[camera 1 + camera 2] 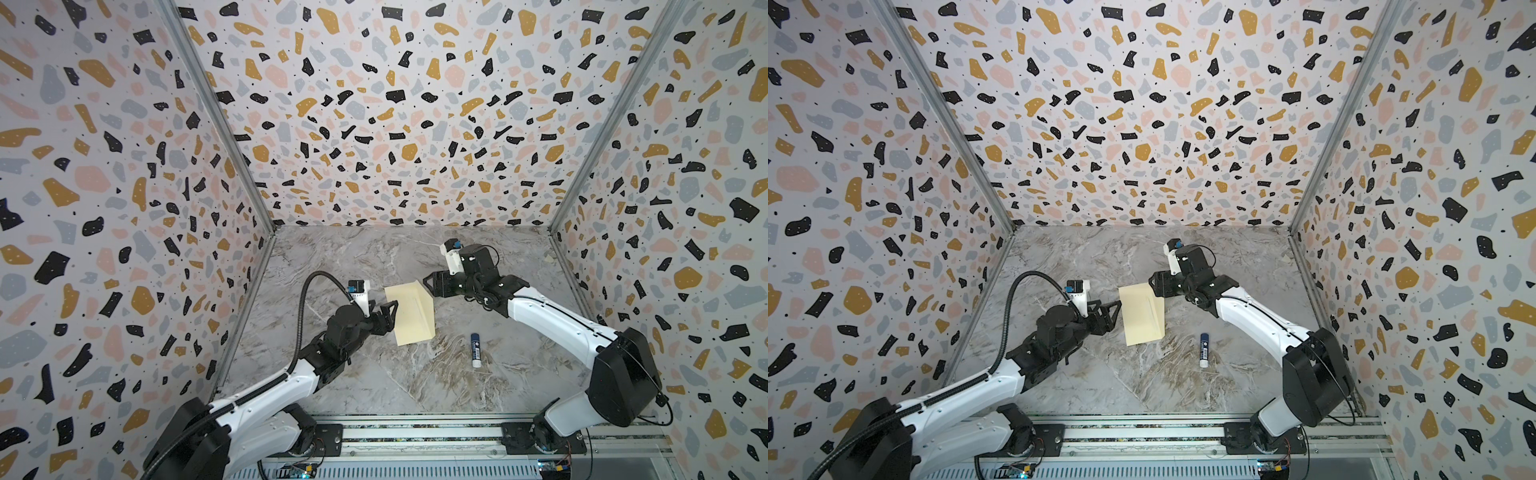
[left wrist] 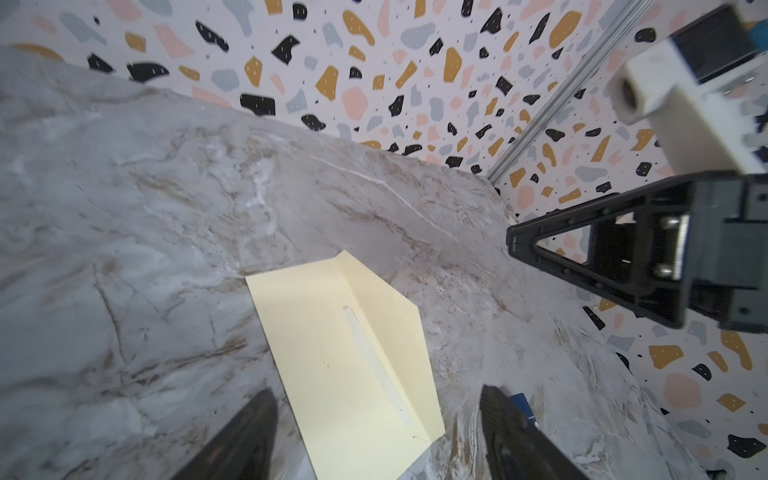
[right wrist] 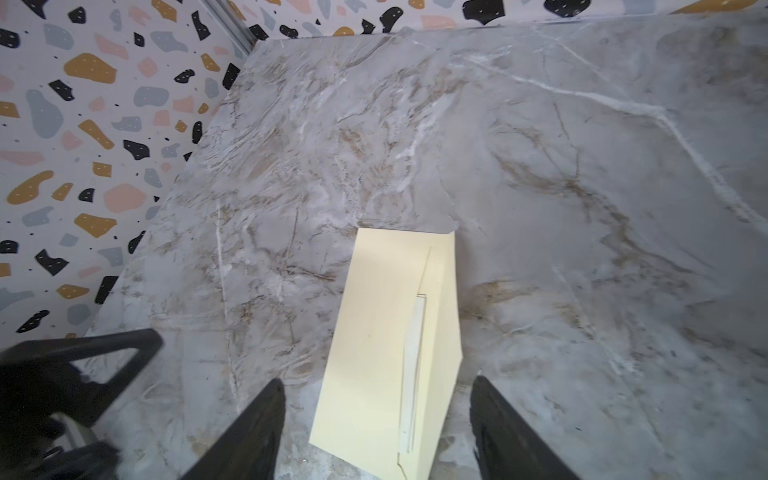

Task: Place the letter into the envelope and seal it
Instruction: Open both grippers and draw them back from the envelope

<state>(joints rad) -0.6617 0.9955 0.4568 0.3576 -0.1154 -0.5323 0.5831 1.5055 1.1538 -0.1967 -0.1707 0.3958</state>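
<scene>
Here, the left gripper (image 1: 390, 316), a black pair of open-framed triangular fingers, stands spread wide and pinches nothing. In both top views its tips sit at the left long edge of the envelope (image 1: 409, 316), a pale cream-yellow oblong of paper. One tip overlaps that edge, though it is held above and does not touch. The right gripper (image 1: 430, 286), of the same black make, is likewise spread and empty, hovering by the envelope's far right corner. In each wrist view the envelope (image 2: 332, 353) (image 3: 374, 332) reaches in between that arm's fingers (image 2: 249, 432) (image 3: 257, 428) with clear gaps on both sides. The envelope lies mid-table on the grey-veined marble tabletop (image 1: 374, 382), its long sides running away from the robot. Its angled flap is on the right arm's side, hinged along the long edge and shadowed darker than the body. A thin whitish strip runs beside the fold. Nearer the front and to the right, apart from the envelope, lies a dark blue glue stick (image 1: 476, 350) with a white end.
</scene>
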